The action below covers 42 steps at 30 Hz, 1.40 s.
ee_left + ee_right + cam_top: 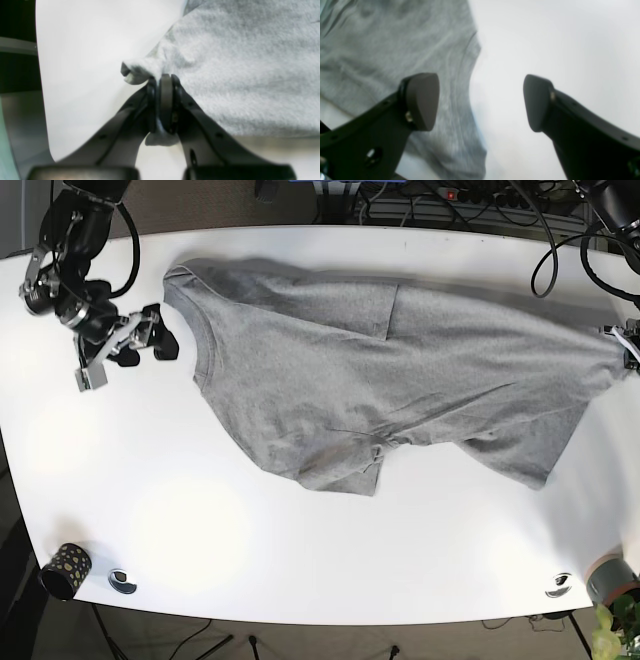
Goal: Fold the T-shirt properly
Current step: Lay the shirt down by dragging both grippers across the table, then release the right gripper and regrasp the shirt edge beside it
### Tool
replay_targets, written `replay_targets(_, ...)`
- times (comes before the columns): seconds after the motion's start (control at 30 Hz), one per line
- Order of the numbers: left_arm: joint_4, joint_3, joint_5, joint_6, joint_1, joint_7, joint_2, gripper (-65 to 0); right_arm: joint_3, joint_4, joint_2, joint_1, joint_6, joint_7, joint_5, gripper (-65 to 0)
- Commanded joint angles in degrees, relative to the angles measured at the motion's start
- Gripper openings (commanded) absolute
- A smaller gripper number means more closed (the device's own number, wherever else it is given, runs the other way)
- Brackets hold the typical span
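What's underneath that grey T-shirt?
The T-shirt lies on a white table, bare around it. Whatever sits beneath the cloth is covered; nothing shows.

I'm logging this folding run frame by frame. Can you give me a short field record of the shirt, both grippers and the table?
garment: grey T-shirt, spread out, wrinkled, one sleeve folded over the body
surface: white table
left gripper: shut on the T-shirt's edge, cloth bunched between the fingers
right gripper: open, at the shirt's edge, holding nothing
other items: small dotted cup at a table corner
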Motion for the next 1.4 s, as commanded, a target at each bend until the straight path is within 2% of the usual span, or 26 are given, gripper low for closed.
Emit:
replay_targets(0.0, 1.1, -0.3, -0.3, 0.3, -0.4, -1.1, -1.4, -65.0, -2.7, -3.7, 1.3, 4.0, 0.44, 0.8, 1.6, -14.7)
replay_targets(0.27, 1.2, -0.3, -0.3, 0.3, -0.4, -1.1, -1.4, -65.0, -9.1, -17.4, 1.0, 17.2, 0.44, 2.5, 1.1, -14.7)
replay_targets(0.4, 1.2, -0.3, -0.3, 0.3, -0.4, -1.1, -1.4, -65.0, -14.0, -22.7, 1.2, 22.6, 0.71, 6.8, -3.1, -14.7)
replay_targets(0.57, 3.2, -0.3, -0.2, 0.3, -0.3, -1.1, -1.3, -65.0, -16.9, -28.8, 0.9, 28.1, 0.97, 10.3, -9.2, -14.7)
replay_targets(0.7, 3.5, -0.3, -0.2, 0.3, -0.3, -1.1, -0.3, -65.0, -20.2, -33.2, 0.9, 30.3, 0.97, 14.2, -12.1, -14.7)
replay_targets(1.03, 3.5, -0.3, -0.2, 0.3, -0.3, -1.1, -0.2, -65.0, -27.1, -40.3, 0.7, 30.8, 0.97, 21.6, -12.5, -14.7)
replay_targets(1.37, 3.5, -0.2, -0.2, 0.3, -0.4, -1.1, -0.2, -65.0, -28.3, -40.3, -3.7, 30.3, 0.97, 21.6, -12.7, -14.9)
